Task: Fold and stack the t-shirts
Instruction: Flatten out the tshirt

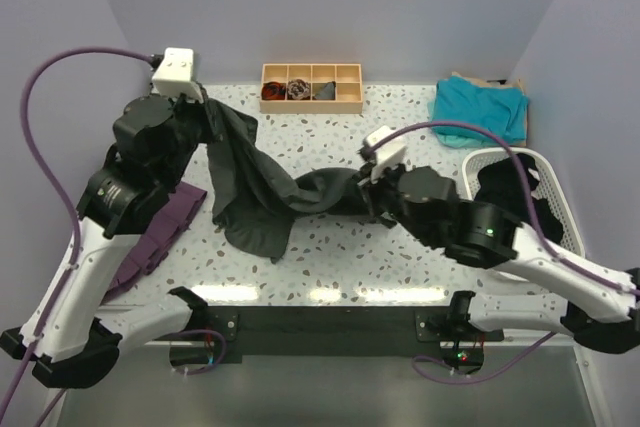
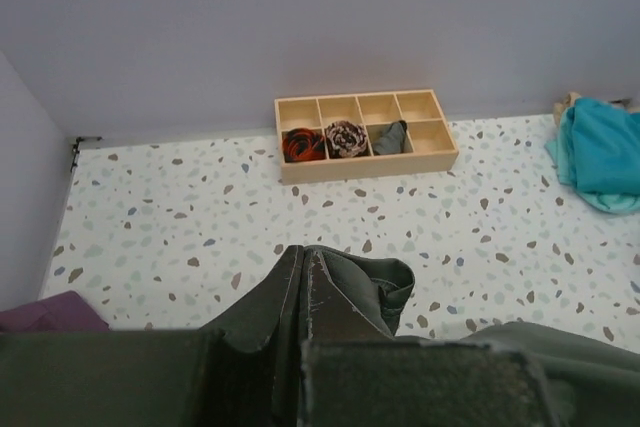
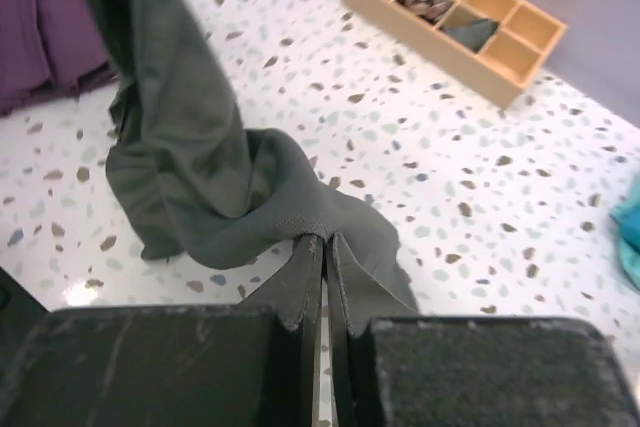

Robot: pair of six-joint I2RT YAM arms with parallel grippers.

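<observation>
Centrally, charcoal grey t-shirt (image 1: 262,197) slung between left gripper (image 2: 303,272), upper left, and right gripper (image 3: 325,247), centre; both jaws pinched tight on cloth.

Bright, even overhead light, soft shadows, white glare along the near edge of the table (image 1: 400,272), wrist-view foregrounds slightly blurred

No readable text, labels, numbers anywhere.
</observation>
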